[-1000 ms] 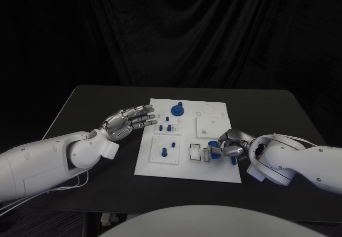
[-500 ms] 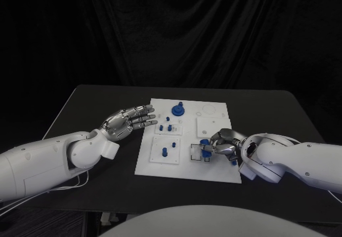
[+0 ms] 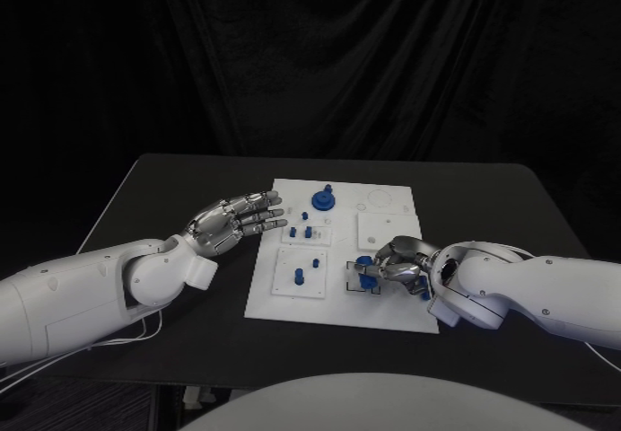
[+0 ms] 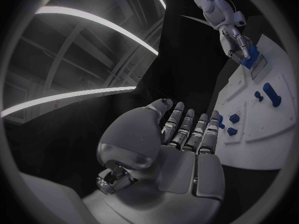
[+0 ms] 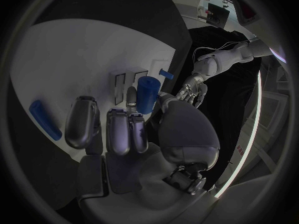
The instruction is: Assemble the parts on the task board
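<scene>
- Right now your right robot hand [image 3: 396, 261] pinches a blue part [image 5: 146, 94] over the task board [image 3: 292, 303].
- Left robot hand [image 3: 237, 218] hovers spread, holding nothing, beside the board above the desk [image 3: 181, 184].

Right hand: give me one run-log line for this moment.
right hand: holds blue part over task board slot | left hand: open, fingers spread, beside board | insertion: not confirmed

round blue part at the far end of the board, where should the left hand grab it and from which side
Probably by its narrower upper step, coming down from above. The low round part sits on its wider base at the board's far end, so the upper step is the free, narrower section. The left hand hovers open just beside the board, nearest it, while the right hand holds another part.
</scene>
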Controlling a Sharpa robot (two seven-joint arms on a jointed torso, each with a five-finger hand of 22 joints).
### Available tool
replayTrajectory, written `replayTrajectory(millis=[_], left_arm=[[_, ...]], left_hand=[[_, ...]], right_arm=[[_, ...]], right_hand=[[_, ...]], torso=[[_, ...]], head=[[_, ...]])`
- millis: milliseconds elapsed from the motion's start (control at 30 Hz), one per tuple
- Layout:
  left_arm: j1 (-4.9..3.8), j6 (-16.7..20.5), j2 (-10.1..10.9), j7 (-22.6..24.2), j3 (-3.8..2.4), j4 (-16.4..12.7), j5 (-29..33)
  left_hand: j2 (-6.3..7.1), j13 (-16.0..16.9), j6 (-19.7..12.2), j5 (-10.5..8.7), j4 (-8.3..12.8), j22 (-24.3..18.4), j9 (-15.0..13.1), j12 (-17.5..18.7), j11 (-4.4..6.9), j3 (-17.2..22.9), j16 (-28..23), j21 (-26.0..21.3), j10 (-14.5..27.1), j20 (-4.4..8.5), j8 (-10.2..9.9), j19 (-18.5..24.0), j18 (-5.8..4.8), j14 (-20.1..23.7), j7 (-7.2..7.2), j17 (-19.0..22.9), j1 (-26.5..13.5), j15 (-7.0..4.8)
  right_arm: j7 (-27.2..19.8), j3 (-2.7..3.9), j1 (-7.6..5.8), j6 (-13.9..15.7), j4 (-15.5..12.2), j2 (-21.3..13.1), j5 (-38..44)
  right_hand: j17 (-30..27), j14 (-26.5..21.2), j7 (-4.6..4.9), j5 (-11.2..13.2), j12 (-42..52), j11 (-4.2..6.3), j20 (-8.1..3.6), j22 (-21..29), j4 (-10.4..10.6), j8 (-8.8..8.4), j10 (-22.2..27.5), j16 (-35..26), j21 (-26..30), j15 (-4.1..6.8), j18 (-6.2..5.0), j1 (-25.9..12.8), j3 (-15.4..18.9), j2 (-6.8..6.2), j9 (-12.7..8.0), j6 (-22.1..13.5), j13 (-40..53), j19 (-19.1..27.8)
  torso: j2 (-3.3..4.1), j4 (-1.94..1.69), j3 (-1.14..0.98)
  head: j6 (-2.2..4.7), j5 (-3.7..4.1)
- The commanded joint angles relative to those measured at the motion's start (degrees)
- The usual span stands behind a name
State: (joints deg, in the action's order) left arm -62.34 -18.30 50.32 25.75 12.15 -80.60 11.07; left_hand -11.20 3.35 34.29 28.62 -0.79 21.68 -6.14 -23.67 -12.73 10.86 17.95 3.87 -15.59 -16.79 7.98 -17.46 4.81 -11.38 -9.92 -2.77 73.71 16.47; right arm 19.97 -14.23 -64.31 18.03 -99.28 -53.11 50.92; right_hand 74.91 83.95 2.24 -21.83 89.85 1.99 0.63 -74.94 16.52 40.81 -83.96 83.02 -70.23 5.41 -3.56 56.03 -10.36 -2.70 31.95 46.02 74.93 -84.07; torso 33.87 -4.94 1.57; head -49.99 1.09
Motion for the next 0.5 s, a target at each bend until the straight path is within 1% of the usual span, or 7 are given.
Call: replayTrajectory(millis=[33, 167, 200, 233, 267, 333, 500], left_arm=[[0.12, -1.06, -0.09, 0.21, -0.06, -0.06, 0.0], [0.15, -1.14, -0.13, 0.14, -0.06, 0.02, 0.0], [0.16, -1.16, -0.14, 0.13, -0.06, 0.04, 0.0], [0.16, -1.17, -0.15, 0.13, -0.06, 0.05, 0.0], [0.17, -1.2, -0.16, 0.12, -0.06, 0.07, 0.0], [0.19, -1.24, -0.16, 0.09, -0.06, 0.08, 0.0], [0.23, -1.26, -0.11, 0.05, -0.06, 0.13, 0.0]], left_hand=[[-0.06, -0.02, -0.35, 0.17, -0.11, -0.07, 0.07, 0.23, 0.16, 0.33, -0.01, 0.02, 0.14, 0.08, 0.05, -0.16, -0.73, 0.13, -1.2, 0.03, -0.51, 0.08], [-0.06, -0.02, -0.35, 0.17, -0.11, -0.07, 0.07, 0.23, 0.16, 0.33, -0.01, 0.02, 0.14, 0.08, 0.05, -0.16, -0.73, 0.13, -1.2, 0.03, -0.51, 0.08], [-0.06, -0.02, -0.35, 0.17, -0.11, -0.07, 0.07, 0.23, 0.16, 0.33, -0.01, 0.02, 0.14, 0.08, 0.05, -0.16, -0.73, 0.13, -1.2, 0.03, -0.51, 0.08], [-0.03, -0.02, -0.45, 0.16, -0.1, -0.13, 0.09, 0.25, 0.19, 0.38, -0.02, 0.0, 0.17, 0.09, 0.03, -0.11, -0.73, 0.16, -1.19, 0.04, -0.53, 0.07], [-0.03, -0.02, -0.45, 0.16, -0.1, -0.13, 0.09, 0.25, 0.19, 0.38, -0.02, 0.0, 0.17, 0.09, 0.03, -0.11, -0.73, 0.16, -1.19, 0.04, -0.53, 0.07], [-0.03, -0.02, -0.45, 0.16, -0.1, -0.13, 0.09, 0.25, 0.19, 0.38, -0.02, 0.0, 0.17, 0.09, 0.03, -0.11, -0.73, 0.16, -1.19, 0.04, -0.53, 0.07], [-0.03, -0.02, -0.45, 0.16, -0.1, -0.13, 0.09, 0.25, 0.19, 0.38, -0.02, 0.0, 0.17, 0.09, 0.03, -0.11, -0.73, 0.16, -1.19, 0.04, -0.53, 0.07]], right_arm=[[1.73, 0.02, 0.08, -1.74, 0.26, 0.16, 0.17], [2.18, 0.02, 0.09, -1.98, 0.54, 0.37, 0.27], [2.26, 0.02, 0.09, -2.01, 0.59, 0.4, 0.28], [2.3, 0.02, 0.09, -2.01, 0.62, 0.43, 0.29], [2.3, 0.02, 0.09, -1.98, 0.66, 0.44, 0.3], [2.25, 0.02, 0.09, -1.81, 0.7, 0.43, 0.31], [1.99, 0.02, 0.1, -1.48, 0.69, 0.28, 0.33]], right_hand=[[3.25, 3.53, 0.37, 2.94, 0.15, -0.51, 0.48, -9.04, 0.07, -0.4, -6.04, -0.41, 0.67, -0.3, -0.88, -1.73, 1.0, 0.24, -0.08, -0.01, 15.07, -0.05], [3.04, 3.49, 0.41, 6.83, 0.15, -0.56, 0.54, -8.9, 0.15, -0.63, -6.04, -0.61, 1.24, -0.34, -0.99, -4.2, 2.7, 1.08, -0.03, -0.1, 15.07, 0.04], [3.02, 3.48, 0.42, 7.0, 0.15, -0.57, 0.54, -8.89, 0.15, -0.64, -6.04, -0.63, 1.28, -0.35, -0.99, -4.33, 2.8, 1.12, -0.03, -0.12, 15.07, 0.05], [2.85, 3.44, 0.46, 9.06, 0.15, -0.65, 0.58, -8.8, 0.21, -0.8, -6.04, -0.77, 1.65, -0.37, -1.05, -5.95, 3.77, 1.58, -0.02, -0.28, 15.07, 0.12], [2.82, 3.44, 0.49, 9.31, 0.15, -0.63, 0.58, -8.8, 0.22, -0.82, -6.04, -0.79, 1.66, -0.39, -1.06, -6.21, 3.98, 1.63, -0.01, -0.3, 15.07, 0.12], [2.7, 3.41, 0.48, 8.68, 0.15, -0.69, 0.59, -8.78, 0.27, -0.9, -6.04, -0.91, 1.81, -0.41, -1.07, -8.61, 5.98, 1.98, 0.04, -0.33, 15.07, 0.1], [2.89, 3.48, 0.52, 11.11, 0.15, -0.65, 0.61, -8.8, 0.27, -0.97, -6.04, -0.83, 1.93, -0.42, -1.08, -10.88, 8.9, 2.73, 0.14, -0.25, 15.07, 0.04]], torso=[[-0.03, 0.01, 0.02], [-0.03, 0.02, 0.03], [-0.03, 0.03, 0.03], [-0.05, 0.05, 0.03], [-0.05, 0.07, 0.03], [-0.06, 0.04, 0.03], [-0.1, 0.02, 0.04]], head=[[-0.01, -0.09], [-0.01, -0.12], [-0.01, -0.15], [-0.01, -0.19], [-0.01, -0.24], [-0.01, -0.26], [-0.01, -0.28]])
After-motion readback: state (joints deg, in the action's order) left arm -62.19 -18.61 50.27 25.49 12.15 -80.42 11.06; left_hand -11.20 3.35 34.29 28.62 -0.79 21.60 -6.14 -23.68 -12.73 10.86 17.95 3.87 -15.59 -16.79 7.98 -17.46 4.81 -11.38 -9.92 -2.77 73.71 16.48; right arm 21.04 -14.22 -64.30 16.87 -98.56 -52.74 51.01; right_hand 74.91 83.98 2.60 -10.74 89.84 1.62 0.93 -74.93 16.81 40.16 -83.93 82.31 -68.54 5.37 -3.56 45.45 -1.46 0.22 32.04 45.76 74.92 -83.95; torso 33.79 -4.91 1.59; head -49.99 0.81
